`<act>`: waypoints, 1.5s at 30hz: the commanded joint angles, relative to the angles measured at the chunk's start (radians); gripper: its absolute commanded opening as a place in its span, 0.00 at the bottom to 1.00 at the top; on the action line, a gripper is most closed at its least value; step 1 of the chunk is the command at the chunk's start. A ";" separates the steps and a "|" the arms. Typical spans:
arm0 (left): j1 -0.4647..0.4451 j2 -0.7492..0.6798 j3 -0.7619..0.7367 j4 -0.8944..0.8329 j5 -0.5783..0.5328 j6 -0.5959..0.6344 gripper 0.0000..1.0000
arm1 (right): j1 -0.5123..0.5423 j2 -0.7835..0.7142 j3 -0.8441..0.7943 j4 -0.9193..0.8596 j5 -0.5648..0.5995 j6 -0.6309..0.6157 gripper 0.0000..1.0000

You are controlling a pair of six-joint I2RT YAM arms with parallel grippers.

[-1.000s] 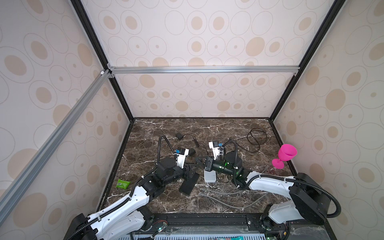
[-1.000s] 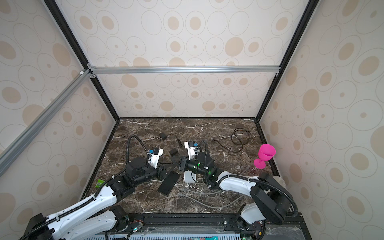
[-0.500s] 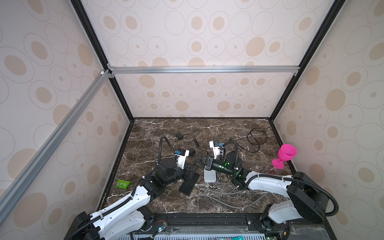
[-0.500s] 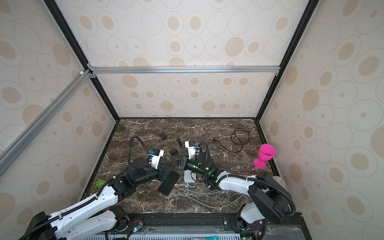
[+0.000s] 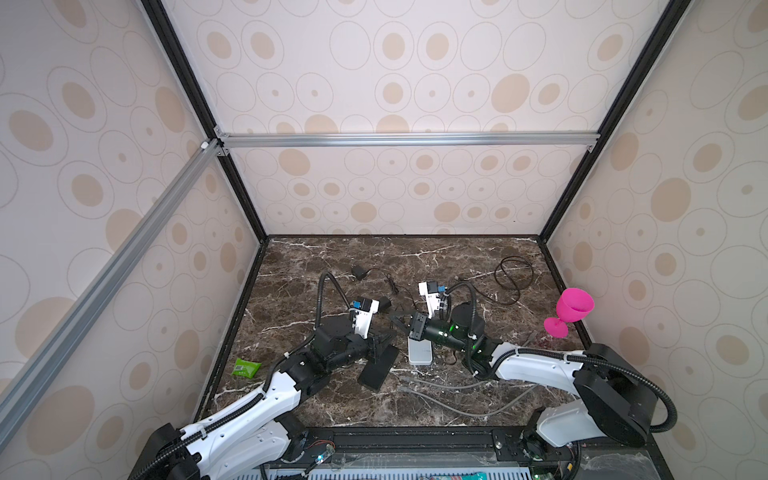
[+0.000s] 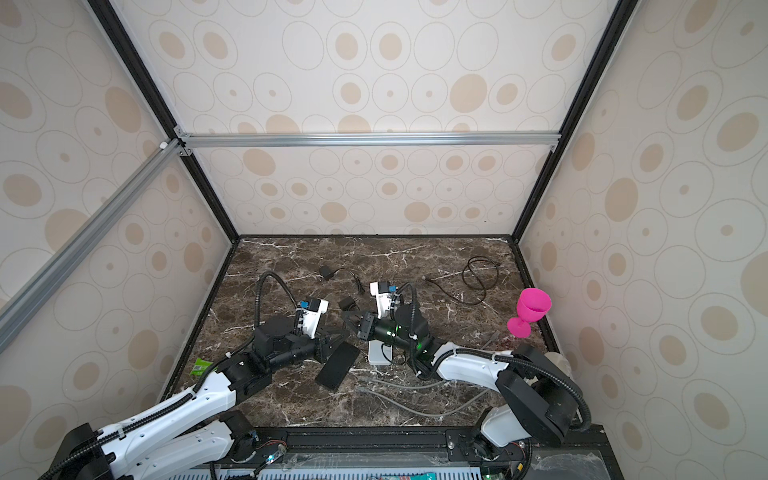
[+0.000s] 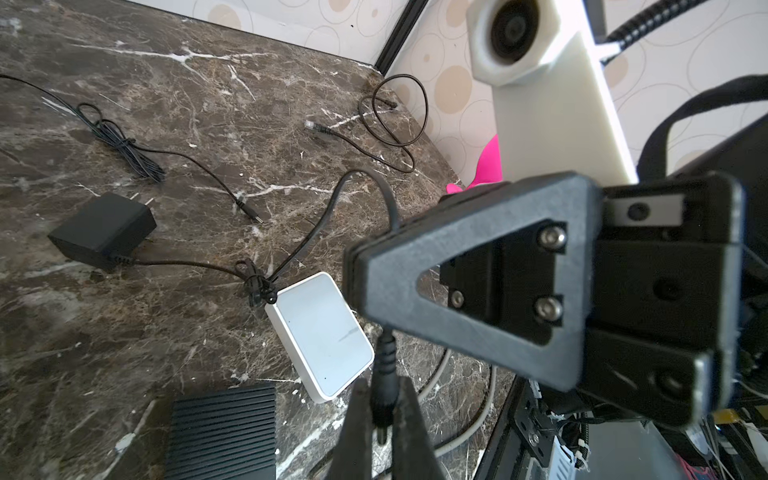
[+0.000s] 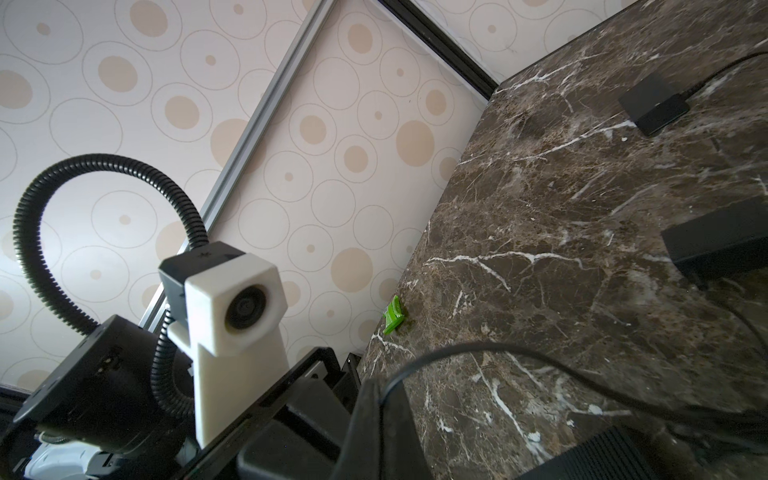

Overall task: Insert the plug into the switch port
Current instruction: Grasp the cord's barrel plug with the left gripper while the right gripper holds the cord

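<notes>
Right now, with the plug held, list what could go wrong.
Both end effectors grip one lead: the left end effector pinches the plug, the right end effector the cable; pulling apart could yank it loose. The cable's knot sits by the white box and might drag it. No port shows on the black ribbed box, so aiming is uncertain.

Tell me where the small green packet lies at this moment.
In both top views the small green packet lies on the dark marble table, by its left edge near the front, well left of the black ribbed box.
</notes>
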 commanded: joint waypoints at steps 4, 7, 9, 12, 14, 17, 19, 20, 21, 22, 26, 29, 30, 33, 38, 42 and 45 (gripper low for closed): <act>0.014 -0.006 0.029 -0.063 -0.038 0.038 0.00 | 0.004 -0.033 0.009 -0.083 0.006 -0.047 0.05; 0.015 0.019 0.102 -0.201 -0.087 0.101 0.00 | -0.018 -0.112 0.090 -0.450 0.008 -0.136 0.36; 0.015 0.046 0.164 -0.303 -0.121 0.148 0.00 | -0.034 -0.151 0.173 -0.755 0.016 -0.244 0.42; 0.015 0.097 0.254 -0.433 -0.179 0.223 0.00 | -0.057 -0.177 0.256 -1.052 0.034 -0.383 0.42; 0.015 0.136 0.311 -0.499 -0.197 0.267 0.00 | -0.071 -0.188 0.288 -1.169 0.060 -0.412 0.41; 0.014 0.202 0.382 -0.587 -0.190 0.342 0.00 | -0.086 -0.194 0.344 -1.299 0.003 -0.486 0.39; 0.014 0.237 0.413 -0.626 -0.166 0.388 0.00 | -0.086 -0.204 0.363 -1.333 -0.030 -0.551 0.39; 0.014 0.251 0.426 -0.641 -0.155 0.408 0.00 | -0.086 -0.211 0.368 -1.343 -0.023 -0.574 0.39; 0.014 0.259 0.435 -0.654 -0.150 0.422 0.00 | -0.087 -0.219 0.367 -1.346 -0.010 -0.583 0.40; 0.015 0.262 0.441 -0.659 -0.148 0.430 0.00 | -0.088 -0.224 0.368 -1.344 -0.003 -0.583 0.40; 0.014 0.245 0.436 -0.649 -0.127 0.443 0.00 | -0.090 -0.197 0.365 -1.284 -0.071 -0.504 0.39; 0.014 0.235 0.417 -0.622 -0.079 0.437 0.00 | -0.090 -0.153 0.338 -1.172 -0.111 -0.330 0.34; 0.014 0.231 0.409 -0.611 -0.063 0.431 0.00 | -0.092 -0.139 0.313 -1.093 -0.131 -0.248 0.34; 0.012 0.223 0.390 -0.595 -0.040 0.420 0.00 | -0.090 -0.107 0.235 -0.854 -0.172 -0.026 0.33; 0.013 0.220 0.379 -0.599 -0.032 0.423 0.00 | -0.091 -0.072 0.219 -0.752 -0.156 0.125 0.33; 0.010 0.213 0.374 -0.596 -0.024 0.427 0.00 | -0.090 -0.068 0.246 -0.775 -0.163 0.087 0.28; 0.011 0.218 0.382 -0.614 -0.014 0.448 0.00 | -0.091 -0.096 0.311 -0.937 -0.164 -0.141 0.30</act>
